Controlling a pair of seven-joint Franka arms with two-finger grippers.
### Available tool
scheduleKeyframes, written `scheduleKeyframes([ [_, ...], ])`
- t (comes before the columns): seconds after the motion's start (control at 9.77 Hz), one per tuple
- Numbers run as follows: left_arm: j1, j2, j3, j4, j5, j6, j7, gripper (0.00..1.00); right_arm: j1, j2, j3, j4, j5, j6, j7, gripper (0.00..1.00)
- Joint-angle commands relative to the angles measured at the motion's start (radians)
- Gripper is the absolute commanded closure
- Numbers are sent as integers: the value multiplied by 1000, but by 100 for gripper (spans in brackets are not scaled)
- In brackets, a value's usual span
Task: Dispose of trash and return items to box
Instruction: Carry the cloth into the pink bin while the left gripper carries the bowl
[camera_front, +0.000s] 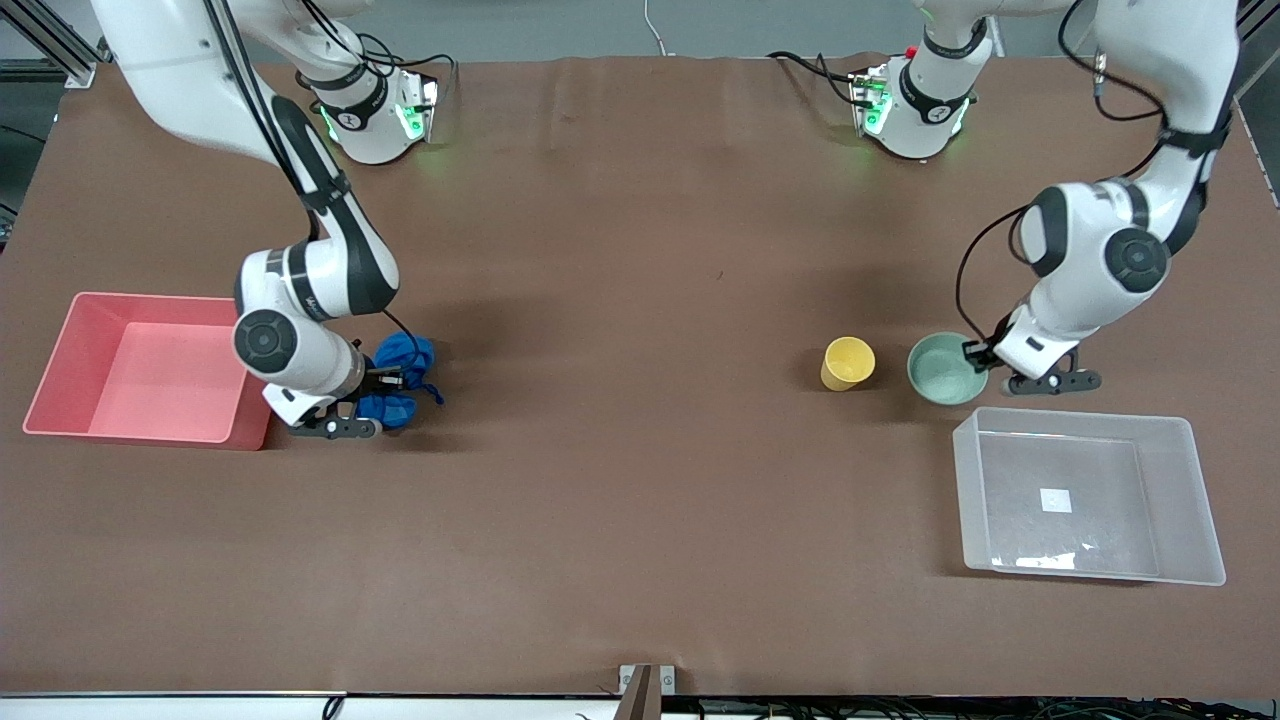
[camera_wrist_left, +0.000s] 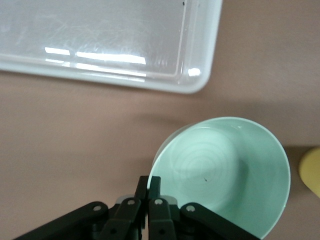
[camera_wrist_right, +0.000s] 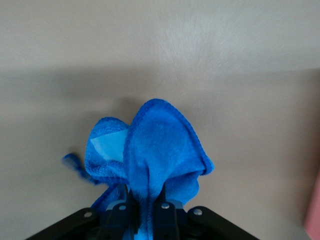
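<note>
- Right gripper (camera_front: 385, 378) is pinching the blue cloth (camera_front: 404, 358), fingers pressed together on a bunched fold. The cloth is just beside the pink bin (camera_front: 60, 350); most likely so the trash needs only a short carry.
- Left gripper (camera_wrist_left: 148, 186) is clamping the mint bowl (camera_wrist_left: 240, 165) by its rim, one finger inside the wall and one outside. A rim hold suits a thin wall.
- Bowl is held up off the table beside the yellow cup (camera_front: 847, 362), near the clear box (camera_front: 1195, 500), which is lying nearer the front camera.
- Box is holding nothing yet.
</note>
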Motion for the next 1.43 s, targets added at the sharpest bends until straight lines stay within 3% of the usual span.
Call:
scheduleKeyframes([
  [0.0,3,-88,15,61,-12,-153,27,100,-49,-69,-1,178,-7,-246,16,100],
  [0.41,6,116,104,494,-15,-359,144,99,-329,-113,-3,201,-52,-243,-411,100],
  [0.51,6,190,122,592,-21,-371,162,100,-388,-110,-3,184,-88,-190,-515,100],
  [0.82,6,458,179,865,-157,-379,202,99,-570,-102,0,65,-86,11,-796,100],
  [1.13,6,577,190,898,-159,-349,225,98,-601,-80,0,-184,-79,348,-794,98],
  [1.33,6,621,190,897,-162,-278,225,96,-620,-15,3,-191,-74,409,-789,89],
])
